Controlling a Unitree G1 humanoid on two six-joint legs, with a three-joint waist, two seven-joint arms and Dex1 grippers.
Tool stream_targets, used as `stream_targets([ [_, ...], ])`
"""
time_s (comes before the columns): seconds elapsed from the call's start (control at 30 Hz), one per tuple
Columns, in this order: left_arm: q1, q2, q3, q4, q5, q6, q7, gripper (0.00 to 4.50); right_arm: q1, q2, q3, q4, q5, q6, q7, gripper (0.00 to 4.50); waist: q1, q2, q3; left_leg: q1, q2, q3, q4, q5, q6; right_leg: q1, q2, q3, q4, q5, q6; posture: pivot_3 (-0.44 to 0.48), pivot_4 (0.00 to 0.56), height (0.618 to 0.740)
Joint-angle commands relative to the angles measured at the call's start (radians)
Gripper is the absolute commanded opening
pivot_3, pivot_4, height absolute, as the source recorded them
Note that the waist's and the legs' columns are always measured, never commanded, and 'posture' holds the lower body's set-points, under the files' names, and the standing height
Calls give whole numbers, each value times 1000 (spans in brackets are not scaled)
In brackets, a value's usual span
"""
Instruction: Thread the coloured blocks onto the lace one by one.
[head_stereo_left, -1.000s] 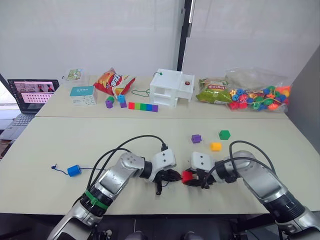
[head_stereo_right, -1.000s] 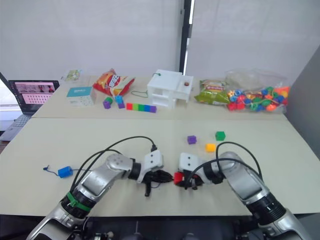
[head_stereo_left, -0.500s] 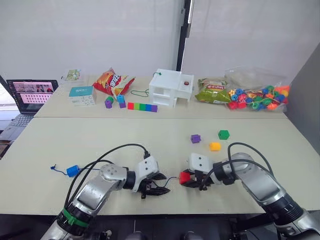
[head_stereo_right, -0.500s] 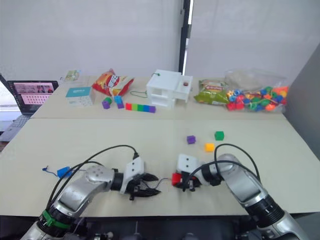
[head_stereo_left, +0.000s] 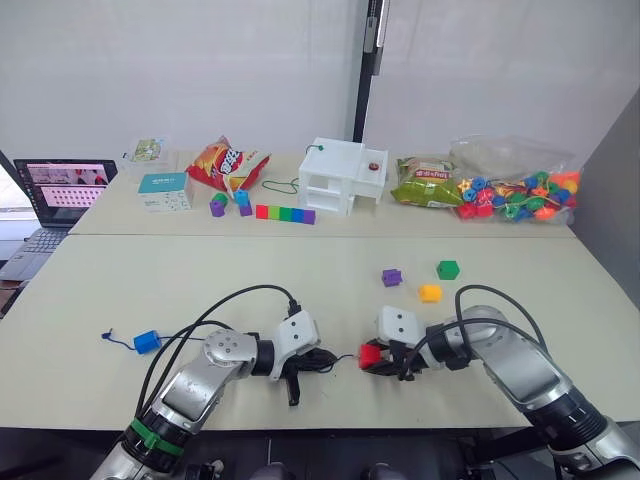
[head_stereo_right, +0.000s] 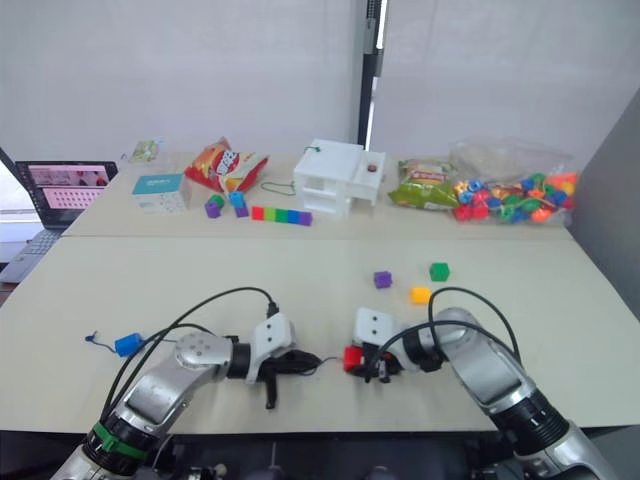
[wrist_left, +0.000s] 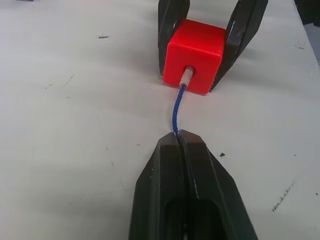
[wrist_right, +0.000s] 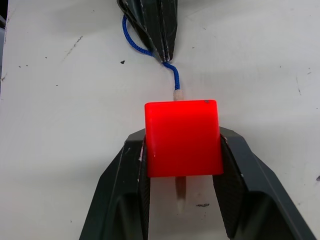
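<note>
Since 0.5 s ago, lace (wrist_left: 176, 111) tip now thru red block (wrist_right: 183, 137), w/ left end effector (wrist_left: 178, 138) pinched shut on lace, right end effector (wrist_right: 181, 150) clamping block, near centre of pale desk (head_stereo_left: 200, 280). Blue block (head_stereo_left: 148, 341) far left; white wall behind.

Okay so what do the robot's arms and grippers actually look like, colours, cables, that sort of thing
Both arms are silver-grey metal with rounded joints. Each ends in a white boxy wrist block carrying a gripper with two tapered black fingers: left gripper, right gripper. Black cables loop loosely from each forearm to its wrist block. The left arm has a green band near its lower segment; the right has a black ribbed collar.
</note>
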Motion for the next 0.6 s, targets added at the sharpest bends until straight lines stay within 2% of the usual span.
stream_targets([
  [0.03, -35, -24, -20, 8, -8, -16, -23, 40, 4, -6, 9, -14, 1, 6, 3, 1169, 0, 0, 0, 0, 0, 0, 0, 0, 0, 0, 0, 0, 0, 0, 0, 0, 150, 740],
  [0.4, -155, -101, -85, 117, 56, -50, -27, 40, 6, 8, 25, -40, 3, 18, -4, 1169, -1, 0, 0, 0, -1, 0, 0, 0, 0, 0, 1, 0, 0, 0, 0, 0, 150, 740],
  [0.6, -151, -115, -68, 103, 42, -37, -34, 40, 8, 11, 30, -43, -2, 24, -10, 1169, -1, 0, 0, 0, 0, 0, 0, 0, 0, 0, 1, 0, 0, 0, 0, 0, 150, 740],
])
